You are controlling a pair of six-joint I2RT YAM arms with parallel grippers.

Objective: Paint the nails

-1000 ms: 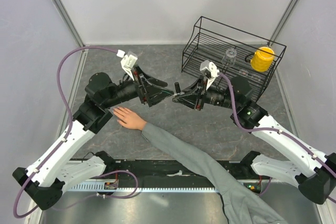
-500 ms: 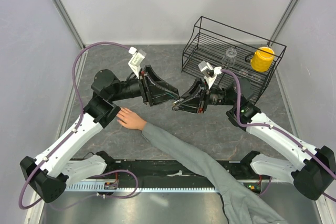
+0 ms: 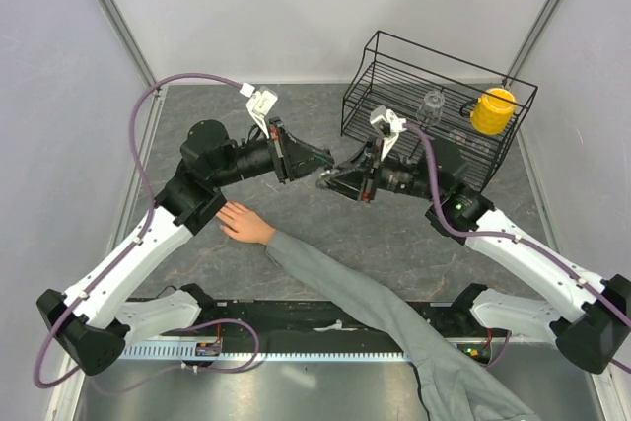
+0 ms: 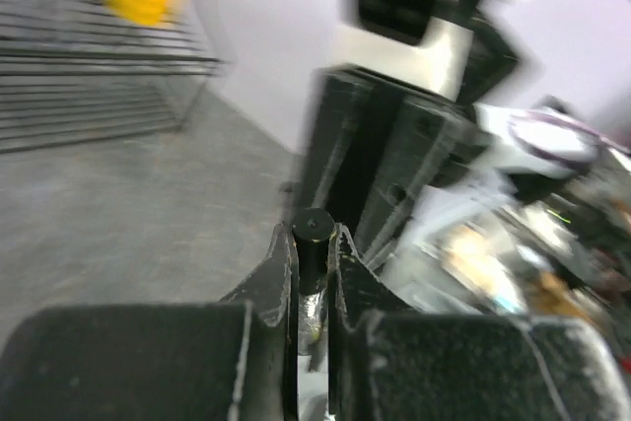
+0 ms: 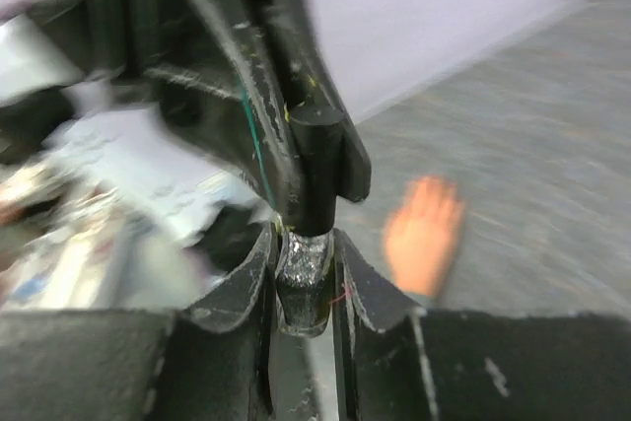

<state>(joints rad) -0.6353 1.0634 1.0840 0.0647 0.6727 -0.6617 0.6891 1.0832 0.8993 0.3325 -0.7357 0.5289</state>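
Two grippers meet tip to tip above the middle of the table (image 3: 385,229). From overhead, the left gripper (image 3: 317,165) — gaping a second ago — has closed narrow, and the right gripper (image 3: 333,180) has stayed clamped while both arms swung in toward each other. The hand (image 3: 245,222) lies flat at about 8 o'clock from that meeting point, well apart from it, with its fingers toward 9 o'clock beside the left arm. The nails (image 3: 225,213) are too small to make out. The skin is pale, and the sleeve (image 3: 365,293) is soft grey cloth running off to 5 o'clock. A black wire rack (image 3: 449,58) at 1 o'clock holds a yellow cup (image 3: 492,110).

Left wrist: the matte dark fingers pinch a black cylindrical cap (image 4: 314,228), flat-topped, with something shiny just beneath it. All behind is motion blur.

Right wrist: its fingers clasp the bottle (image 5: 302,268) — small, glossy, glinting silver. The cap stands straight up at 12 o'clock between the other gripper's black fingers. The hand shows as a blur at 3 o'clock on the mottled grey tabletop.

My reading for you: with one side holding the bottle and the other newly shut on the cap, you're set to unscrew it and draw the brush. No painting looks begun. The bottle's smooth surface could twist in the grip, so turn gently.
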